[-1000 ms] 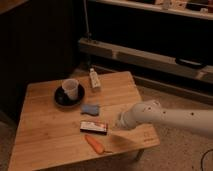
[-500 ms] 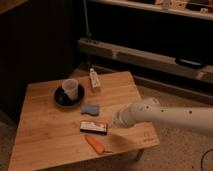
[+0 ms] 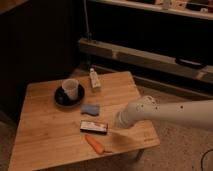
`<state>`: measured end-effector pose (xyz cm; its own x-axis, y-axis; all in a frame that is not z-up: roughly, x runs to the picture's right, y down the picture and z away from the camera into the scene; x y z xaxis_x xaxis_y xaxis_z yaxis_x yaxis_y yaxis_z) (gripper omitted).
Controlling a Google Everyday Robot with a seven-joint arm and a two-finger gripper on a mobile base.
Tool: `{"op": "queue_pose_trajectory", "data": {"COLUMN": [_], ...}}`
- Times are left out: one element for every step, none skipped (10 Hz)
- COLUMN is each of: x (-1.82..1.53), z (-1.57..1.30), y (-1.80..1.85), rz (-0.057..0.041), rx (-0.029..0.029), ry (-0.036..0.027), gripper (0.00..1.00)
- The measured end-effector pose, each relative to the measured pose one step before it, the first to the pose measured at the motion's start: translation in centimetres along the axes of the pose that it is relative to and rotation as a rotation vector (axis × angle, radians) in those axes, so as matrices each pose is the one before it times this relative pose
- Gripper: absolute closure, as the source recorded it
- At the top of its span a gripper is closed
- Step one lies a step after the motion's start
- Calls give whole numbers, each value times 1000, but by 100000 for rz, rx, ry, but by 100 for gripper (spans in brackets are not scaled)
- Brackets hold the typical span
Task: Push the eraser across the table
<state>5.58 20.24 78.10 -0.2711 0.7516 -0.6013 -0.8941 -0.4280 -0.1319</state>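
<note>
The hand (image 3: 120, 121), its state not discernible, should be set low and pushed squarely into the eraser (image 3: 94, 126) just beside it.

The pincer (image 3: 118, 122) hangs low over the table (image 3: 45, 125), seemingly just beside the eraser (image 3: 94, 126).

Arm (image 3: 175, 114) — smooth white tubular casing, widening to a rounded joint dotted with small dark holes; gripper (image 3: 119, 122) at its tip, above the table (image 3: 45, 135).
</note>
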Motion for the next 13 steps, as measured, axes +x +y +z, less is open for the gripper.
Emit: {"op": "queue_pose_trajectory", "data": {"x": [33,67,-113,-136,-158,-172,-234,-130,-118,-98,-49,-34,16], "z": [103,279,215,286,372,303,325,254,191,298,226,228,228], "y": [25,247,34,349,565,262,363,289,156,166,40,39,52], "rz": [123,-730,-492,-1212,-1518,-1029,-990,-796,-461,-488,-235,-241,-204], "rx": [1407,555,327,46,-116,152,-155,-69,50,11,39,-33,-100], "ry": [828,867,312,315,435,373,244,325,281,482,392,358,409], "gripper": [100,100,100,100,100,100,100,100,100,100,100,100,100]}}
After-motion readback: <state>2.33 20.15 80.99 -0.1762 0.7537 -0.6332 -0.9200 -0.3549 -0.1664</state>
